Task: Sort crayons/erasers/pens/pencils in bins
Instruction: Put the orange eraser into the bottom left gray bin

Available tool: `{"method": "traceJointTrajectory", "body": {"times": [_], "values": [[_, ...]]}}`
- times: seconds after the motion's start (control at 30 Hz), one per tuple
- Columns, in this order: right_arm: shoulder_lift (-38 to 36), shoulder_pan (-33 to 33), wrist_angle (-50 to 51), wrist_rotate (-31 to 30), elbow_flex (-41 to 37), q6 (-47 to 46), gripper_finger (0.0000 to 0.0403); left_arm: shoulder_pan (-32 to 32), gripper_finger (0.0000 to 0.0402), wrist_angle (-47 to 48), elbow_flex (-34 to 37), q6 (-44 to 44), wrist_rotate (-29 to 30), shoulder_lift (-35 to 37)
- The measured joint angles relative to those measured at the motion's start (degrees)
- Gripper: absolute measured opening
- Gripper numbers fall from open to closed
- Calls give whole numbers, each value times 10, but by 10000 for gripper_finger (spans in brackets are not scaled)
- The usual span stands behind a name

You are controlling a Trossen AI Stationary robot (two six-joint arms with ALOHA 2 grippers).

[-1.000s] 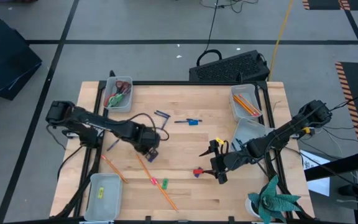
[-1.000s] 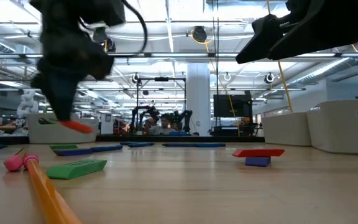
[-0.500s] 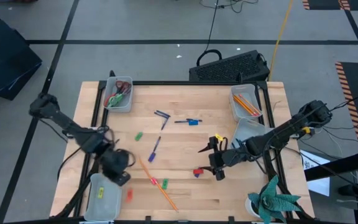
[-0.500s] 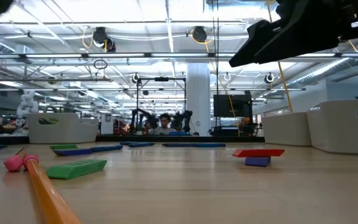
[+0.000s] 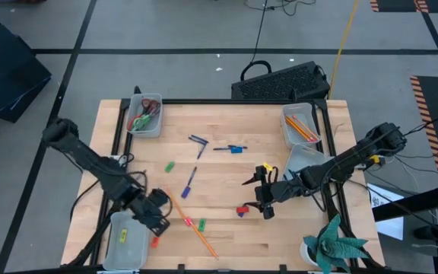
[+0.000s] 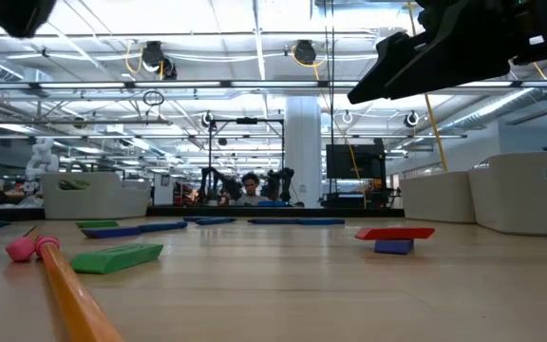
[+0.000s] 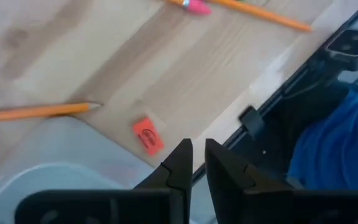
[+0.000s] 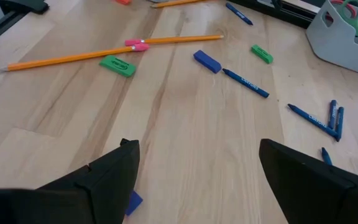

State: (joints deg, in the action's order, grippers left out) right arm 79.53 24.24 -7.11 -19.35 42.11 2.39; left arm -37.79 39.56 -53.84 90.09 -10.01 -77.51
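While printing on red eraser [image 7: 147, 135] stays unreadable, left hand [image 7: 193, 163] narrow, empty; right hand [image 8: 194, 180] wide.

Two black jointed arms, trailing black cables, with blunt dark fingers [image 7: 180, 163].

Contents of the far bin [image 6: 93, 194], behind its wall.

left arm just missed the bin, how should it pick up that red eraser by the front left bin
Grip the red eraser across its short sides, coming straight down. It lies flat on the table just beside the bin, so a side approach would hit the bin wall. The left pincer hangs nearly shut above it and would need to open first.
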Motion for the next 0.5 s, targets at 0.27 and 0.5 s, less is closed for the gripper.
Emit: {"method": "traceJointTrajectory", "body": {"times": [0.27, 0.5], "values": [[0, -8, -1, 0, 0, 0, 325, 16, 44, -91, -45, 10, -113, -154], [0, -24, -4, 0, 0, 0, 325, 38, 44, 137, -191, -100, -150, -263]]}}
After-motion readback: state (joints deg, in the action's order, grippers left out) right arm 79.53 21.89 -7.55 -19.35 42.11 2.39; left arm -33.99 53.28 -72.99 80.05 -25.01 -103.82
